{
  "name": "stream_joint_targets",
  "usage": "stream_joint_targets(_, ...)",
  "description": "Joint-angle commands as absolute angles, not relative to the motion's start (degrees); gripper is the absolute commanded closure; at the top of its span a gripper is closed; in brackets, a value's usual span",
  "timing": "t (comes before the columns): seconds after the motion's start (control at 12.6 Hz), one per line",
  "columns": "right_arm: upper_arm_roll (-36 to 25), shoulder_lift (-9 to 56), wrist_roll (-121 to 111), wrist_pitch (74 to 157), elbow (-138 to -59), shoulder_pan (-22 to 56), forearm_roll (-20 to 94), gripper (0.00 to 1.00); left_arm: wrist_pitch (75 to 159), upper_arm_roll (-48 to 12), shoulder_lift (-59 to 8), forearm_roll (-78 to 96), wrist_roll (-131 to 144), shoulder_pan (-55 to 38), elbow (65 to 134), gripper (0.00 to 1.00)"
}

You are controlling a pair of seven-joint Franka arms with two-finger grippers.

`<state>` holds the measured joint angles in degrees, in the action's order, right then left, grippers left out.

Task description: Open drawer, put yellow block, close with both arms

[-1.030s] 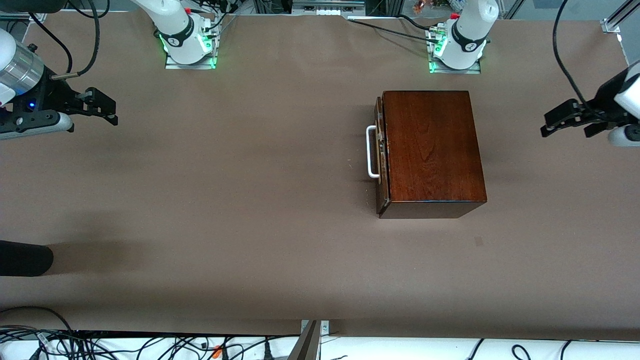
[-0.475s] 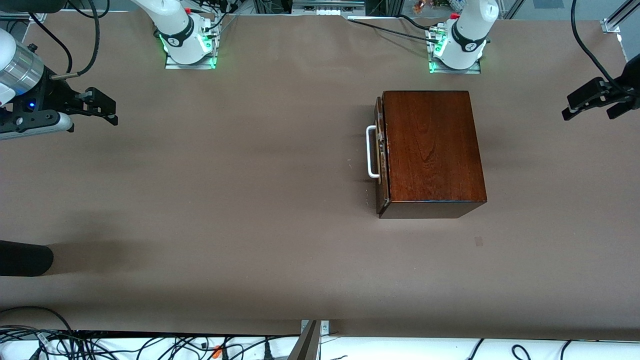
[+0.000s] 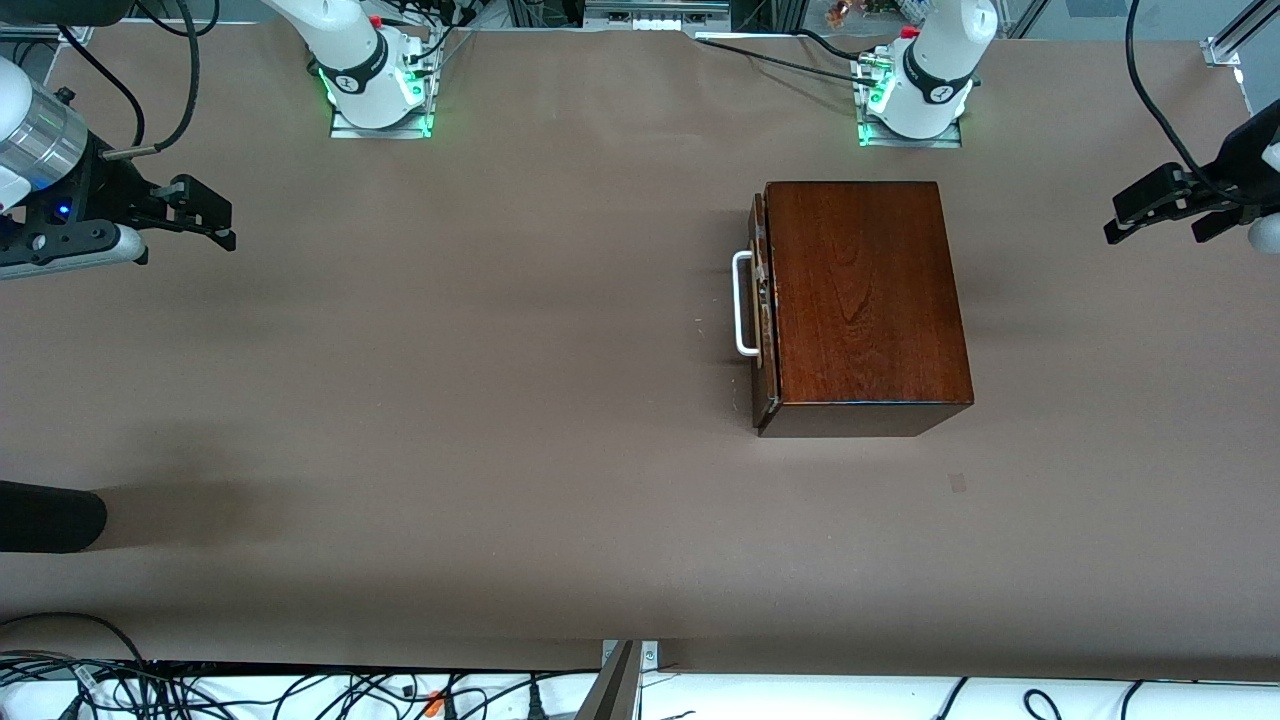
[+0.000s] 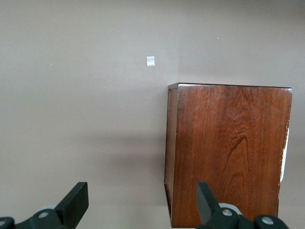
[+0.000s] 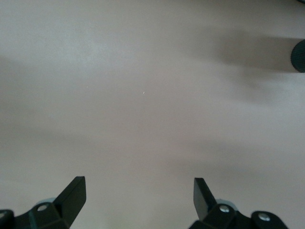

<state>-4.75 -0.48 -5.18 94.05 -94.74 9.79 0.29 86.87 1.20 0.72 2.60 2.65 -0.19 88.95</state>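
The drawer is seen shut in its box on the worktop. A black object lies at the right arm's end. Both the left gripper and the right gripper are held spread and empty over the worktop's ends.

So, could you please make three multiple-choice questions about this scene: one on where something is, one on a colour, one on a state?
1. Toward which end of the table does the wooden box stand?
A. the left arm's end
B. the right arm's end
C. exactly in the middle

2. What colour is the handle of the drawer?
A. black
B. white
C. yellow

3. How is the drawer now?
A. pulled fully out
B. lifted off the table
C. pushed in

Answers:
1. A, the box lies in front of the left arm's base.
2. B, a white bar shows on the dark front.
3. C, its front sits against the box, and no tray shows.
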Motion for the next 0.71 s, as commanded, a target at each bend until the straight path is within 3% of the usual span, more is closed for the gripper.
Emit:
stream_joint_targets(0.0, -4.83, 0.0, -4.75, 93.25, -93.43, 9.76, 0.79, 0.0, 87.89, 0.18, 2.2, 1.32, 2.29, 0.7, 90.44, 0.0)
stream_joint_targets(0.63, -4.83, 0.0, -4.75, 93.25, -93.43, 9.76, 0.79, 0.0, 86.05, 0.0, 2.11, -1.93, 2.2, -0.09, 89.65, 0.0)
